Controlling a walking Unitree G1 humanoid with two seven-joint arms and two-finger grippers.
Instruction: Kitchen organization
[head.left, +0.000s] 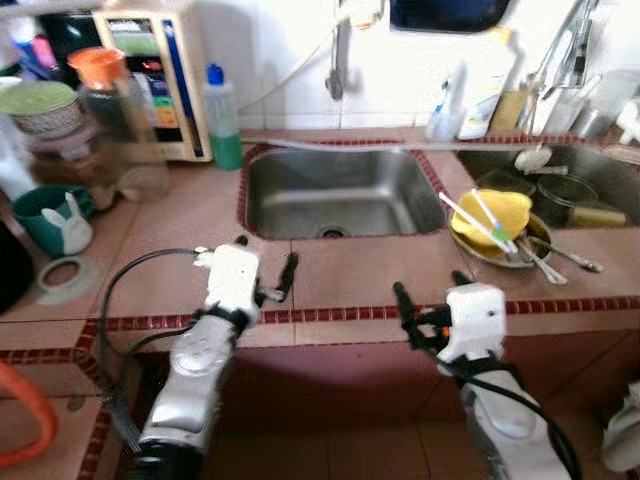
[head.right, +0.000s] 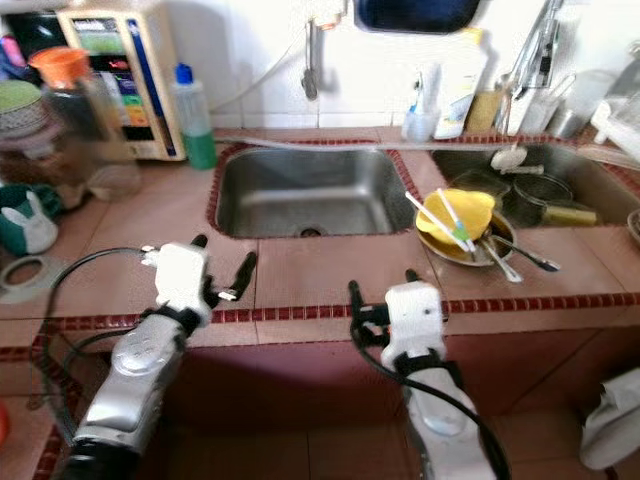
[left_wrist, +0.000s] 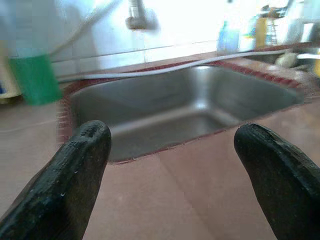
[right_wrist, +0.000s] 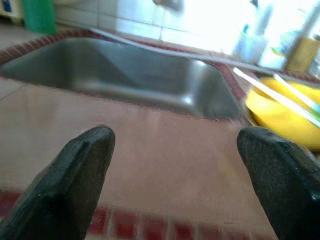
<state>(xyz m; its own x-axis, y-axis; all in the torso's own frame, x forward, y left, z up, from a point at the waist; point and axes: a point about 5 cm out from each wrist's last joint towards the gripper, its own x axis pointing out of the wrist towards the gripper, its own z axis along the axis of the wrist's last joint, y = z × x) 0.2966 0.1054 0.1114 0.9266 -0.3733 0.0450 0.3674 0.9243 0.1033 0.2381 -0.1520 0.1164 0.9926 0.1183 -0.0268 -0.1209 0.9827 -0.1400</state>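
My left gripper (head.left: 265, 260) hovers open over the tiled counter just in front of the steel sink (head.left: 340, 195), whose basin holds nothing. In the left wrist view its fingers (left_wrist: 80, 165) frame the sink's near rim. My right gripper (head.left: 430, 290) is open too, at the counter's front edge, right of the sink's middle. To its right a yellow bowl (head.left: 495, 212) holding thin white and green sticks rests on a metal plate (head.left: 482, 252). The bowl (right_wrist: 280, 112) also appears in the right wrist view. Spoons rest on the plate, their handles over its rim.
A second sink (head.left: 590, 175) at the right holds dishes. A green bottle with a blue cap (head.left: 222, 115), a water purifier (head.left: 150, 80), an orange-lidded jar (head.left: 115, 120) and a teal mug (head.left: 45, 215) crowd the left. A tape ring (head.left: 62, 272) lies near the edge.
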